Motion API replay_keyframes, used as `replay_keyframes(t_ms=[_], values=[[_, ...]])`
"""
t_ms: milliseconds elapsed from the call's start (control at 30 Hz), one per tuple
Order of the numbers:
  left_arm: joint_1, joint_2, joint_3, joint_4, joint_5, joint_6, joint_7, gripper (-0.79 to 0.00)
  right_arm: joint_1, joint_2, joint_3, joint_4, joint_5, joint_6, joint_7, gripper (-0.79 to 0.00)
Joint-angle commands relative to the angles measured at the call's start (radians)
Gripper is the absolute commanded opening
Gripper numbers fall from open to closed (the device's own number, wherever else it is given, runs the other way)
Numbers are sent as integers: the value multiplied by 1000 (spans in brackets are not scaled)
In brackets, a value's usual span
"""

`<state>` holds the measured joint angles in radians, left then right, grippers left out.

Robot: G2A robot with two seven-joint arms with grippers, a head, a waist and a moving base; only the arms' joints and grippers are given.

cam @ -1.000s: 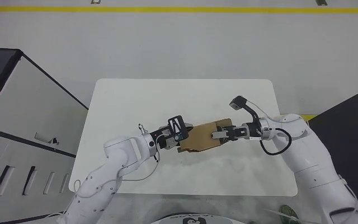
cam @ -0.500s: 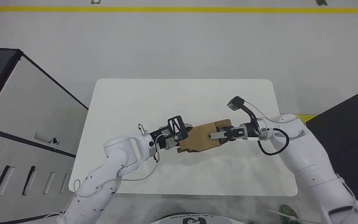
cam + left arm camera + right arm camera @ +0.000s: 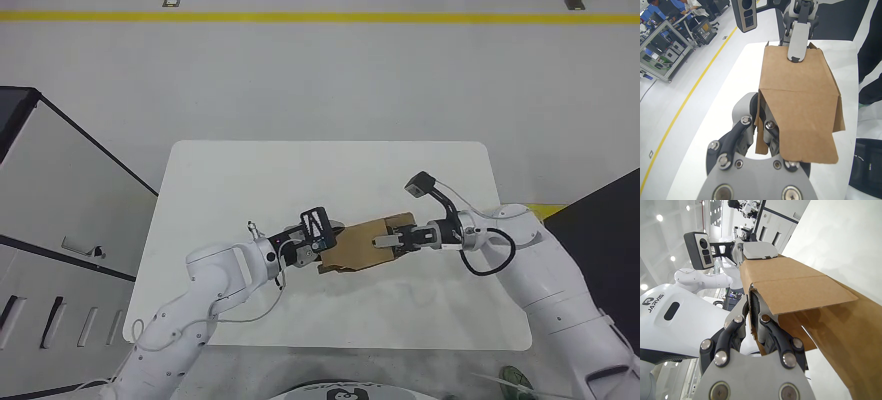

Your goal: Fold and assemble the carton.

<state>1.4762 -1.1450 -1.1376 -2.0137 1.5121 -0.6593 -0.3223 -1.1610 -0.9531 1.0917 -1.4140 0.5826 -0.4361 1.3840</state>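
No text, number or sign can be read on the carton (image 3: 798, 98) in any view. The black case (image 3: 866, 176) just beside the table (image 3: 250, 180) carries a few small pale marks, but they are too small to make out.
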Motion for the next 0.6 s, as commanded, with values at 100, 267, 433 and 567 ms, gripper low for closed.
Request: replay_keyframes(t_ms=[100, 267, 433, 567], values=[[-2, 2, 2, 0, -7, 7, 12, 0, 0, 0, -2, 9, 23, 6, 6, -785], [4, 5, -11, -10, -10, 18, 29, 0, -4, 3, 5, 19, 38, 8, 8, -785], [18, 10, -35, -24, -6, 34, 39, 0, -12, 8, 20, 24, 78, 17, 18, -785], [36, 16, -65, -38, -9, 45, 44, 0, -22, 14, 43, 32, 121, 32, 32, -785]])
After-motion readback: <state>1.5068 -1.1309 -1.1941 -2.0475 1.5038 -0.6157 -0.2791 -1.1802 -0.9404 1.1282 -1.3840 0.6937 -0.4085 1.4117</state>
